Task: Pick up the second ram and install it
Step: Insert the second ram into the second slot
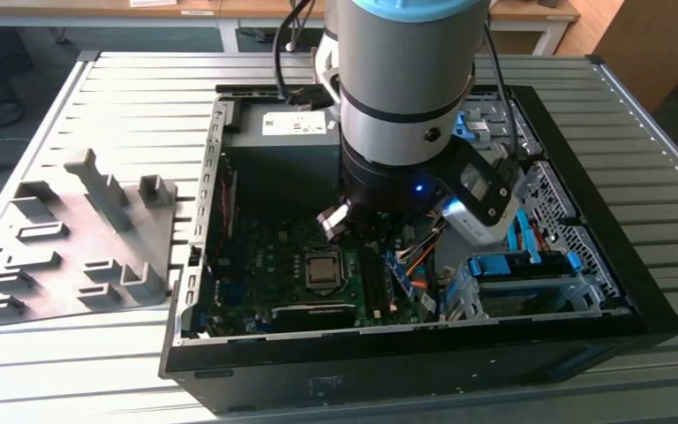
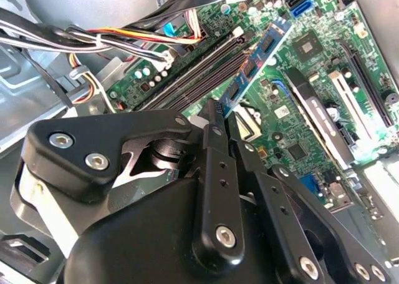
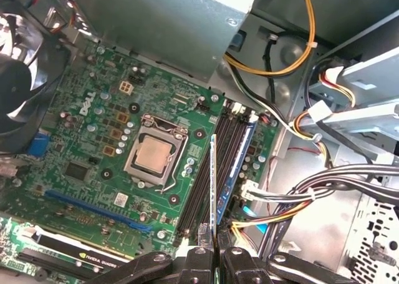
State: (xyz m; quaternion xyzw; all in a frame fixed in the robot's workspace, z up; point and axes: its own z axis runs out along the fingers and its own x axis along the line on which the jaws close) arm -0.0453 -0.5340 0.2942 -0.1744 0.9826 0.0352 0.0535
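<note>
**Second ram in the tool, over the slots, not yet seated**

From my station, the pick-up half of the job looks finished. The tool [image 3: 215,251] is clamped narrow on the second ram [image 3: 214,178], a long, thin, blue-green circuit-board stick that I see edge-on in the first wrist view. The black fingers [image 3: 198,259] press on either face of its near end.

The arm reaches down into the open black computer case [image 1: 621,309], which lies on the ribbed grey metal tabletop [image 1: 139,88]. On the exterior view's left, well apart from the case, sits the grey slotted plastic tray [image 1: 80,247].

In the first wrist view the stick runs along the row of long black memory slots [image 3: 227,140] on the green motherboard [image 3: 93,128], just beside the square silver processor socket [image 3: 153,156]. In the second wrist view its chip face stands clear above the board, roughly parallel with the slots. I judge that it hangs above them rather than sitting in one, though I cannot tell how close its lower edge is.

A blue-edged stick [image 3: 242,153] seems to occupy the slot nearest the bundled cables [image 3: 324,190], so I take the first module as fitted. Seating and latching this one is what remains.
</note>
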